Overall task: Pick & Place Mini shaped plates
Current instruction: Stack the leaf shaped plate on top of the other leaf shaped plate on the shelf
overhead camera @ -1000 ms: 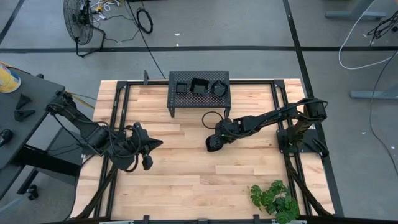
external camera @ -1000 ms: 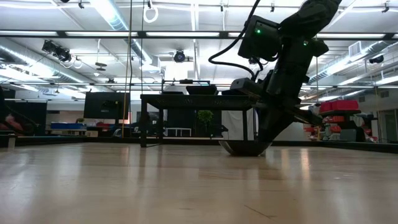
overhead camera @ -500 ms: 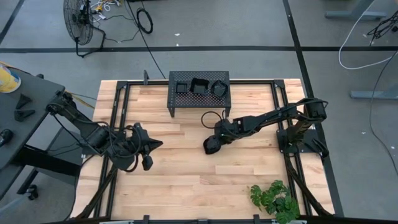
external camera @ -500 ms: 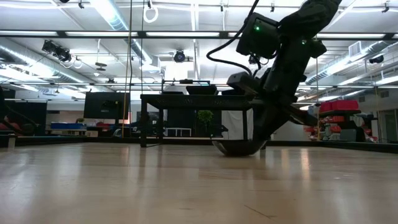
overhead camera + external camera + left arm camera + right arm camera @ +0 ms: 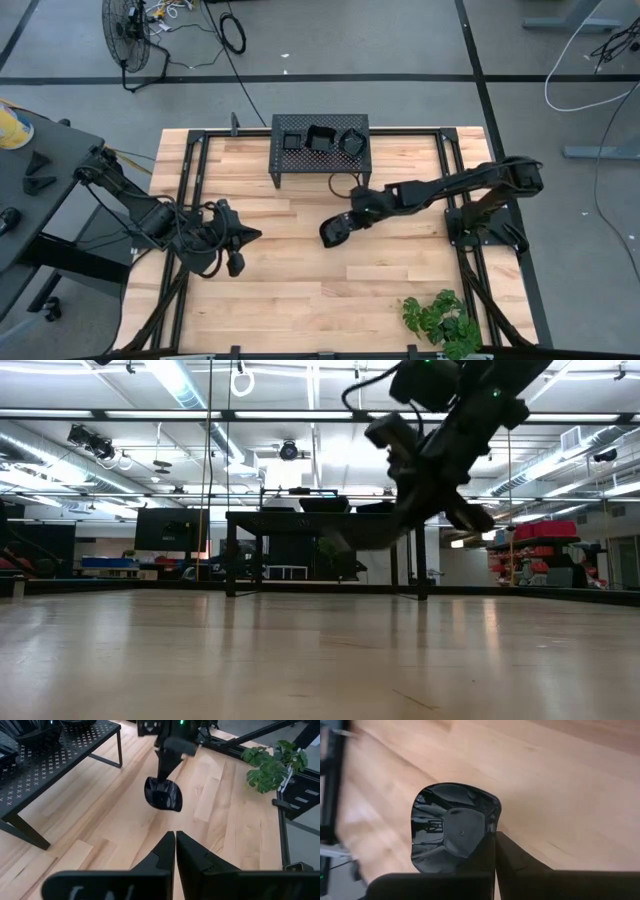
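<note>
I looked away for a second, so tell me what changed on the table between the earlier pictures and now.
The right gripper, jaws shut on a mini plate, lifted it clear off the wooden table and carried it slightly toward the left arm. The left gripper, the stand and the three plates on it stayed put.

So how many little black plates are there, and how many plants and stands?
Plates: 4, three on the stand and one held up by the right gripper
Stand: 1
Plant: 1
Total: 6
</note>
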`<control>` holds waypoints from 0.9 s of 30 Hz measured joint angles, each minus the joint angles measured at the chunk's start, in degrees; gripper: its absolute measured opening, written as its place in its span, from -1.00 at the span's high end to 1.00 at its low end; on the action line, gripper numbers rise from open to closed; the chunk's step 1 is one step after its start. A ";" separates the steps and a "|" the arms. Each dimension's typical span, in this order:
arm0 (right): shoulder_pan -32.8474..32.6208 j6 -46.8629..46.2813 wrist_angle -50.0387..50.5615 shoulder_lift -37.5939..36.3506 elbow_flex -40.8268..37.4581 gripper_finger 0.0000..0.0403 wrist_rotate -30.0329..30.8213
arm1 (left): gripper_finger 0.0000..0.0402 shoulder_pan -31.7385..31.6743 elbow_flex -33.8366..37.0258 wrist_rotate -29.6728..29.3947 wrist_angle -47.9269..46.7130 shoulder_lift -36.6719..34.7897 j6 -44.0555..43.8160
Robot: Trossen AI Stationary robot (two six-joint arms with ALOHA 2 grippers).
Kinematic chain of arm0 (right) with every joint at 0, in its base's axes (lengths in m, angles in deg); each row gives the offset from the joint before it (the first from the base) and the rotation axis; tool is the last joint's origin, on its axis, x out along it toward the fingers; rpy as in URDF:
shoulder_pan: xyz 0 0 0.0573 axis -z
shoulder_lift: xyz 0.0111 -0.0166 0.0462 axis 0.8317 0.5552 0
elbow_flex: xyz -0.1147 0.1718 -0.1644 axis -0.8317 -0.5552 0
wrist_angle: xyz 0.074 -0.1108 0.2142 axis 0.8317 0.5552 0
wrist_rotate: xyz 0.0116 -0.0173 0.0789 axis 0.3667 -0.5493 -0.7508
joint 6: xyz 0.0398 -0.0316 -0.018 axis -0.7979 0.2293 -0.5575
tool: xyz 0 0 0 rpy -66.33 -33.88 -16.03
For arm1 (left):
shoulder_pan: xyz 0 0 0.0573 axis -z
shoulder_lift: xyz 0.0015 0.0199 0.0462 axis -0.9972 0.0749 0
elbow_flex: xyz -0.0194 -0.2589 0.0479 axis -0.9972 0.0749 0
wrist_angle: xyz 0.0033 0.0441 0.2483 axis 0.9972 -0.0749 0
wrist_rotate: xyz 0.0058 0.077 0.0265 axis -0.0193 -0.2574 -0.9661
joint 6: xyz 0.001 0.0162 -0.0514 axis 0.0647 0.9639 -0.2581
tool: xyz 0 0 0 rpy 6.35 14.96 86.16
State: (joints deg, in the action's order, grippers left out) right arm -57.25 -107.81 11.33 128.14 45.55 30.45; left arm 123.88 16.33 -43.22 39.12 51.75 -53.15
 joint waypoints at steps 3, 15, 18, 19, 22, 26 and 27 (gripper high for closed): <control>0.00 0.66 -0.02 -2.51 0.00 1.00 -0.13 | 0.91 -0.02 0.00 0.01 -0.01 0.00 0.12; 0.24 1.79 -0.01 -9.26 0.00 1.00 -0.19 | 0.91 -0.09 0.00 0.02 0.26 0.00 1.10; 0.37 3.38 -0.04 -10.69 0.00 1.00 -0.26 | 0.91 -0.13 0.00 -0.18 1.31 0.00 1.11; 0.57 3.81 -0.04 -11.21 0.00 1.00 -0.61 | 0.91 -0.13 0.00 -0.75 1.54 0.00 1.14; 1.56 4.99 -0.04 -12.78 0.00 1.00 -1.79 | 0.93 -0.86 0.00 -2.44 2.07 -0.02 1.20; 3.40 7.46 1.64 -14.71 0.74 1.00 -2.86 | 0.97 -3.48 0.02 0.05 4.85 -0.74 5.06; 3.95 8.42 2.74 -15.01 1.40 1.00 -3.03 | 0.97 -4.43 0.02 1.22 6.59 -1.00 6.88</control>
State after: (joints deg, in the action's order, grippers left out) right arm -53.30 -99.39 14.07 113.12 46.95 27.42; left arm 119.45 16.35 -42.00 45.70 50.75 -46.27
